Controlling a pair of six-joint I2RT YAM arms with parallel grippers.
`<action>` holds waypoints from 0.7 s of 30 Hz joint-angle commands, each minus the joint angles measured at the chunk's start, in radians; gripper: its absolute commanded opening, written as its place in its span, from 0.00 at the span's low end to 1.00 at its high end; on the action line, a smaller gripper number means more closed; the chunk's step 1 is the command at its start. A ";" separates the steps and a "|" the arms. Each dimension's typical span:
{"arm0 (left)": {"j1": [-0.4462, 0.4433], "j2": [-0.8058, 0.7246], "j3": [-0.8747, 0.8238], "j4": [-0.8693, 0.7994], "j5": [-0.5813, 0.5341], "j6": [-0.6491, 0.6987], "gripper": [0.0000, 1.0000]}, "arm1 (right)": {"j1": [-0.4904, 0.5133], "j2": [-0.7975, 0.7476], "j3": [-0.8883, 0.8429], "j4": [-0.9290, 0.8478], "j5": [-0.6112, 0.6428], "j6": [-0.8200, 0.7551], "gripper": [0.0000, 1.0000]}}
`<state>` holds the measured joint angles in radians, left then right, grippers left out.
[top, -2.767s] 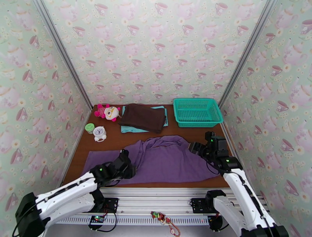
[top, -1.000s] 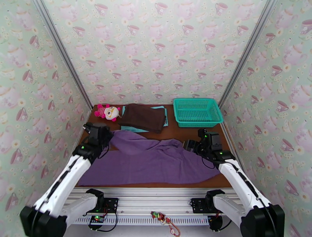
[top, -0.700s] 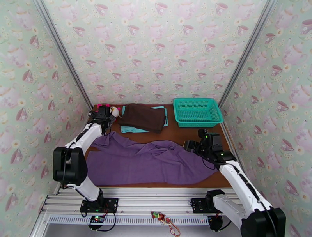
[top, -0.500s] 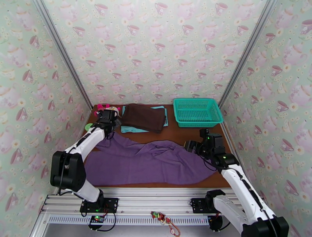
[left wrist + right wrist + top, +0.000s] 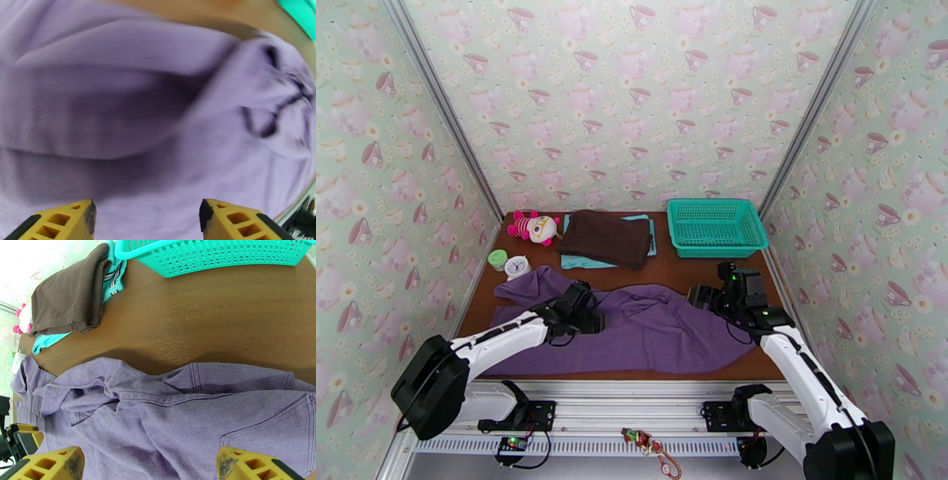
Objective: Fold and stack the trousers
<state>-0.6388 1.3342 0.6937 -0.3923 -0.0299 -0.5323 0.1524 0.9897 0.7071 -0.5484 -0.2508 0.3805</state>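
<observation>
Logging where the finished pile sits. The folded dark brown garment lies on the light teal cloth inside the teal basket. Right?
Not quite. The dark brown garment does lie on the light teal cloth, but the pile sits on the table beside the teal basket, not inside it. The top external view shows this.

Trousers (image 5: pixel 158 118) blurred in left wrist view, basket (image 5: pixel 237 255) cropped in right wrist view, cloth (image 5: pixel 45 341) mostly under brown garment (image 5: pixel 67 295)
</observation>
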 commanded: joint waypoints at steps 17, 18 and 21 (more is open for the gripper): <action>-0.006 0.249 0.183 0.097 -0.002 0.246 0.13 | 0.009 -0.031 -0.017 -0.010 -0.004 0.003 0.92; -0.006 0.243 0.189 0.091 -0.002 0.246 0.02 | 0.010 -0.031 -0.017 -0.010 -0.002 0.004 0.92; -0.009 0.188 0.214 0.049 0.004 0.245 0.00 | 0.009 -0.006 -0.016 0.007 0.018 0.015 0.92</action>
<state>-0.6411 1.5692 0.8604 -0.3214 -0.0486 -0.2996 0.1577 0.9730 0.7052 -0.5507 -0.2493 0.3817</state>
